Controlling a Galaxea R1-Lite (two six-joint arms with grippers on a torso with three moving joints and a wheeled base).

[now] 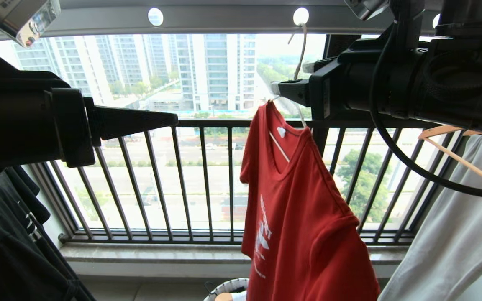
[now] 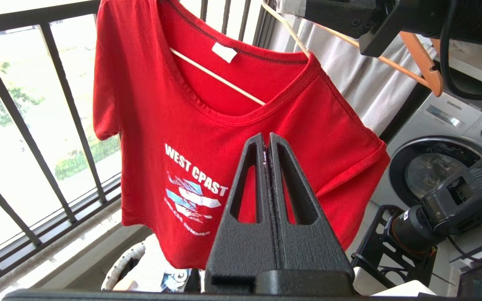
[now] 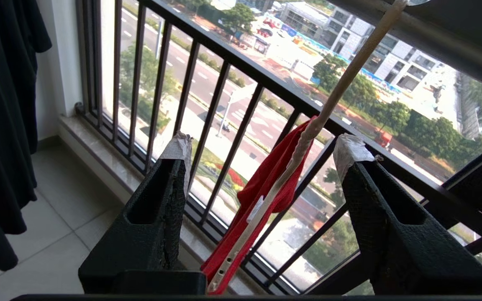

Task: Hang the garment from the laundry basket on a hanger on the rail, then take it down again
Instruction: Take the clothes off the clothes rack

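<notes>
The red garment [image 1: 303, 217] hangs on the thin cream hanger [image 1: 280, 148], whose hook sits in a hole of the grey rail [image 1: 224, 19]. My right gripper [image 1: 292, 77] is open at the hanger's neck. The neck of the hanger [image 3: 333, 96] runs between the right gripper's [image 3: 266, 144] taped fingertips without touching either. Left of the shirt and apart from it, my left gripper [image 1: 174, 119] is shut on nothing. Its view has the jaws of the left gripper [image 2: 266, 140] pressed together in front of the garment's [image 2: 161, 125] chest print. The laundry basket [image 1: 224, 288] stands below the shirt.
A black T-shirt [image 1: 6, 234] hangs at the left. At the right, a pale grey garment [image 1: 454, 234] hangs on a wooden hanger [image 1: 454, 156]. The black barred window railing [image 1: 182, 179] stands behind. A washing machine [image 2: 442, 159] is off to the side.
</notes>
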